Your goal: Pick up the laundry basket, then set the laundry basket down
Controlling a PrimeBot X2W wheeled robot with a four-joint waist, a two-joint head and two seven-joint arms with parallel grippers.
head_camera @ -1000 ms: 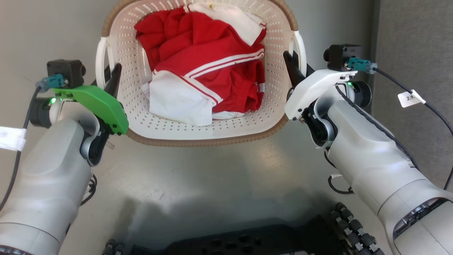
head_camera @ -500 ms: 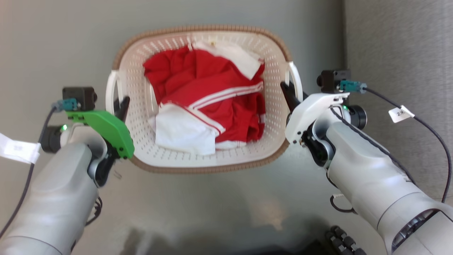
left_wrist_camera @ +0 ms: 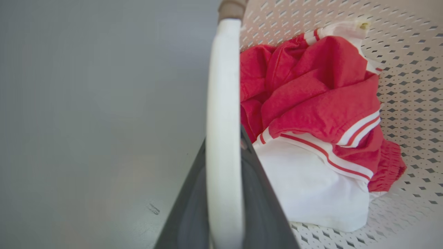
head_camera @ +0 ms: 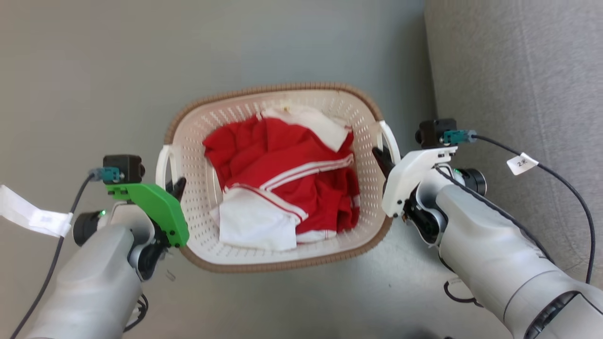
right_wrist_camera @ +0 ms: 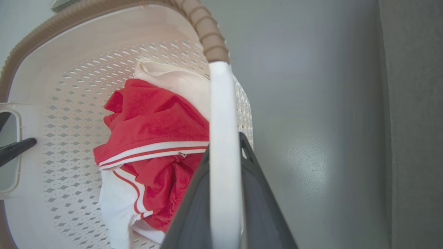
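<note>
Straight ahead over the grey floor (head_camera: 94,70): cream-white perforated plastic laundry basket (head_camera: 292,88) with brown woven-look rim, long axis lying side to side from gripper to gripper, crumpled red-and-white clothes (head_camera: 282,174) inside. Left gripper (head_camera: 178,186) closed narrowly on the white left handle (left_wrist_camera: 223,103), one dark finger each side of the bar. Right gripper (head_camera: 382,160) pinched likewise on the white right handle (right_wrist_camera: 223,138). Equally near on both sides, so probably calling for a level, matched move of both arms. Unclear whether resting on the floor or held just above.
</note>
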